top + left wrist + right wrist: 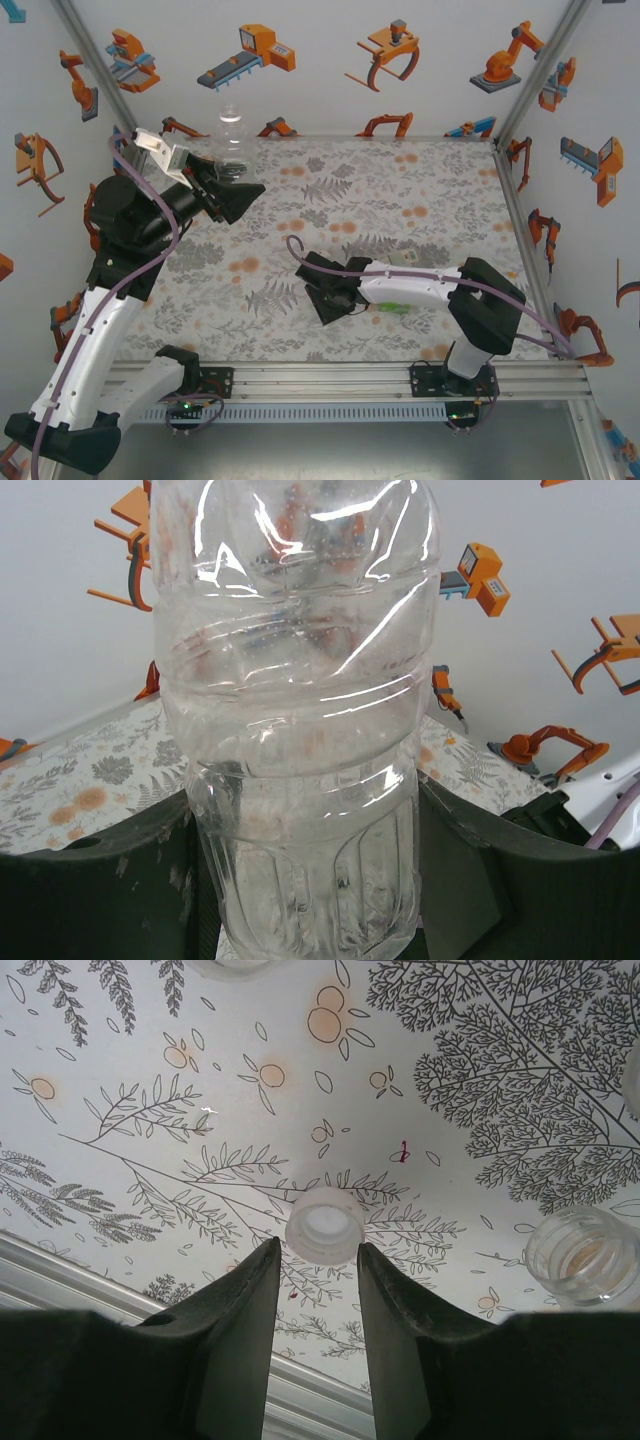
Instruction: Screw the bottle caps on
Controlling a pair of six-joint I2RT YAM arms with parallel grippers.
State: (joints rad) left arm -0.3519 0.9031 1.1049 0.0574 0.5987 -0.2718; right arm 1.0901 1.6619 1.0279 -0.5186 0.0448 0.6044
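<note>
A clear bottle [300,730] stands upright between the dark fingers [100,880] of my left gripper [305,880], which is shut on its lower body. From above, that bottle [232,135] is held at the back left by the left gripper [228,178]. My right gripper [335,295] hangs low over the table's near middle. A white bottle cap [324,1224] lies hollow side up on the cloth between the tips of the right gripper [318,1248]. Its jaws stand open and bracket the cap closely, with a thin gap on the left. A second clear bottle's open mouth [583,1257] lies to the right.
A green-tinted bottle [395,308] pokes out from under the right forearm. The floral cloth [420,190] covers the table. Aluminium posts [95,60] and printed walls close in the sides and back. A metal rail [330,378] runs along the near edge.
</note>
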